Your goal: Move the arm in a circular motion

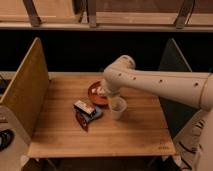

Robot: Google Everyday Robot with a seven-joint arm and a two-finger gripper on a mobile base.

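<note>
Spanning worktop [60, 135] from right, arm [160, 82] is bending down at wrist. Gripper [114, 98] is hanging right over cup [118, 109], plate [94, 93] just left. Open or shut: can't tell. Circling lower is likely risking cup contact.

tight middle, open front

the arm [160, 82] reaches in from the right and bars the air over the right half of the table [130, 136]. its gripper [114, 96] hangs well above the paper cup [118, 109]. just left of the cup sits a red plate [94, 94], and in front of that a small heap of snack packets [86, 111]; these three crowd the centre. a wooden side panel [25, 92] walls off the left edge, a dark panel [172, 62] the right. the bare wood along the front edge and in both front corners lies open.
</note>
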